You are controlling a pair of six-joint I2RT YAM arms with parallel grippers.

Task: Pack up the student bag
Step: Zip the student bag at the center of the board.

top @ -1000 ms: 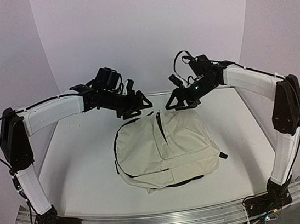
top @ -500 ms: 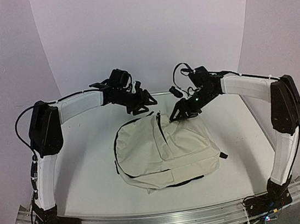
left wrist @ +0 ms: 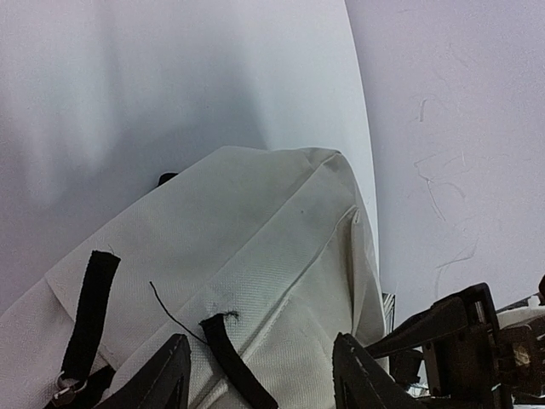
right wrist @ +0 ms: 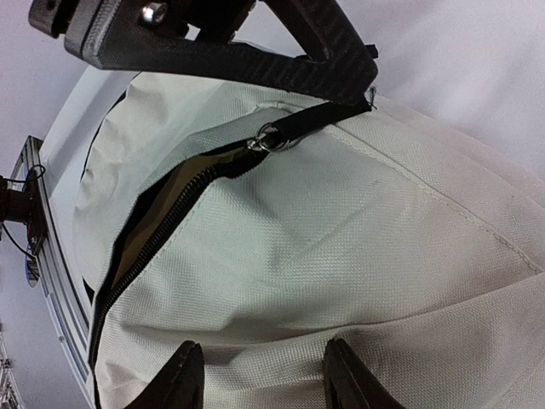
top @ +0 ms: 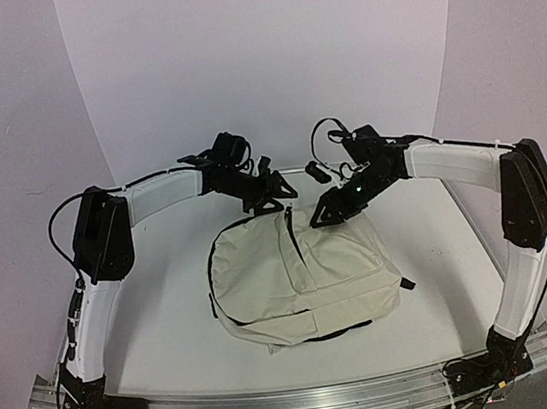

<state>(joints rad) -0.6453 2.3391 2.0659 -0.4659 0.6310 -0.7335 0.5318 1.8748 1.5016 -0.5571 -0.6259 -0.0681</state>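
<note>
Here: one student bag (top: 303, 276), flat at the middle of the table (top: 156, 311)
Two pincers worked at its far end: left gripper (top: 271, 202) hung at the bag's top edge, fingers apart, one black strap loop (left wrist: 228, 358) seen between them, unclamped; right gripper (top: 329, 213) sat over the cream fabric, fingers likewise apart, gripping nothing; one zipper (right wrist: 157, 234) gaped, dark lining showing, one metal ring (right wrist: 271, 136) at its end

Top external: high, behind the arm bases (top: 85, 399), facing down across the whole bench (top: 156, 311). Left wrist: close, low along the student bag (left wrist: 255, 247), facing the backdrop (left wrist: 128, 85). Right wrist: close above it, facing the near rail (right wrist: 60, 256). All share the bag's far end.
</note>
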